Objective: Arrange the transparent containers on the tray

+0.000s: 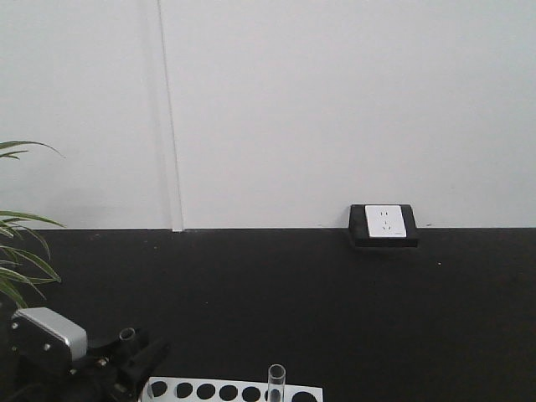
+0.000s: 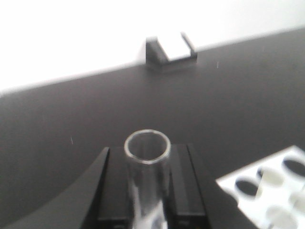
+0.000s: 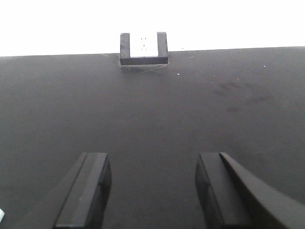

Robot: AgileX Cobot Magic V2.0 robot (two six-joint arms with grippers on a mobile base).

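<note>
Best seen in left wrist view: left gripper clamps a slim clear glass test tube between its jaws, with the tube's open flared rim facing the camera.
Only in front view: a second clear glass test tube stands upright in the white rack with round holes, to the right of the left gripper; green plant leaves lie to the gripper's left.
Only in right wrist view: right gripper is spread wide, with black tabletop showing between its jaws.
Shared by all views: white wall socket in a black box, far ahead of both grippers at the wall's foot.
Writing: the socket face shows slots; any marking is too small to read.
Held tube: colourless, see-through, thin-walled, with a round mouth; the rack is just to its right.
</note>
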